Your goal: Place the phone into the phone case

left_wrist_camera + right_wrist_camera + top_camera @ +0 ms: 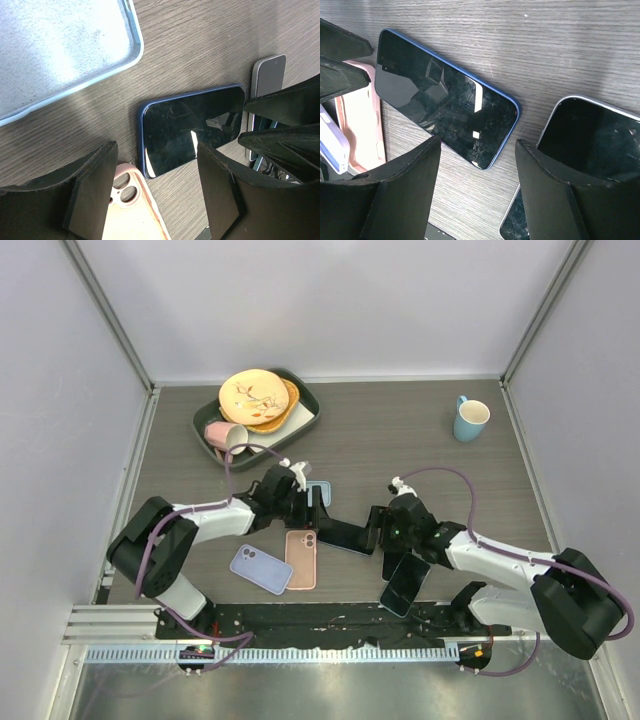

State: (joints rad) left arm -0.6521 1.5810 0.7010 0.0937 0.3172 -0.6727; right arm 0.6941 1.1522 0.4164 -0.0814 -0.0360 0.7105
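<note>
I see a dark-blue-rimmed black-glass phone (190, 127). The soft rubber case (65, 50) is pale blue, the hard plastic case (135, 220) pink.

Left wrist view: light-blue case (60, 45), up-left of the blue phone (190, 130), ran off top & left edges, so outline incomplete. Pink case (131, 212), below the blue phone's left end, was cut by bottom edge & part-covered by left fingers (90, 195). Silver-rimmed phone (268, 75), just past the blue phone's right end, had its lower half hidden behind right fingers (285, 107).

Right wrist view: same silver-rimmed phone ran off right edge. Lavender-white item (332, 142), left of the blue phone beyond the pink case, was too cropped to ID.

Top view: light-blue case, above the blue phone, sat mostly under left fingers.
</note>
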